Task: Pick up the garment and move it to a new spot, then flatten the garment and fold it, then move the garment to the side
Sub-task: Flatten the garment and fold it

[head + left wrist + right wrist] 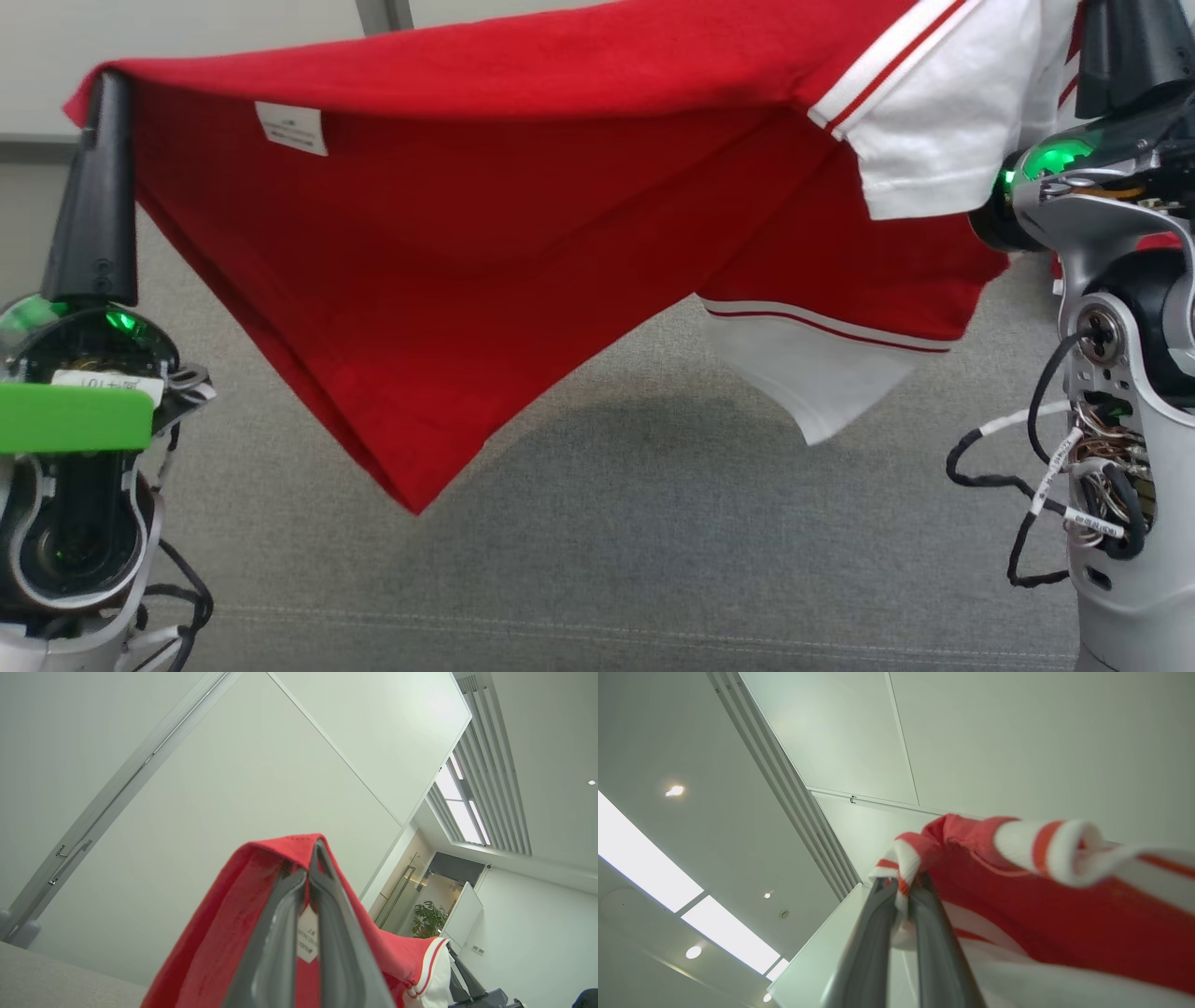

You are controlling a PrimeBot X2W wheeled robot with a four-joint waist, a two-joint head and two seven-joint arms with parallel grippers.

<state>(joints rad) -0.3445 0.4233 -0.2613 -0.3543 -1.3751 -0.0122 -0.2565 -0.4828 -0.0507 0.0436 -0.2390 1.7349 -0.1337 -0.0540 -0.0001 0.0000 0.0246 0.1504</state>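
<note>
Item: garment, red with white sleeves, upper edge cut off by the head view's top. Its far sleeve passes behind the right gripper, fingertips out of frame. Print on care label too small to read. Nearest striped cuff blurred in right wrist view. Text on white tag half hidden by green tape.

Head view looking down, close, wrist views angled up toward ceiling, all seemingly sharing the garment
</note>
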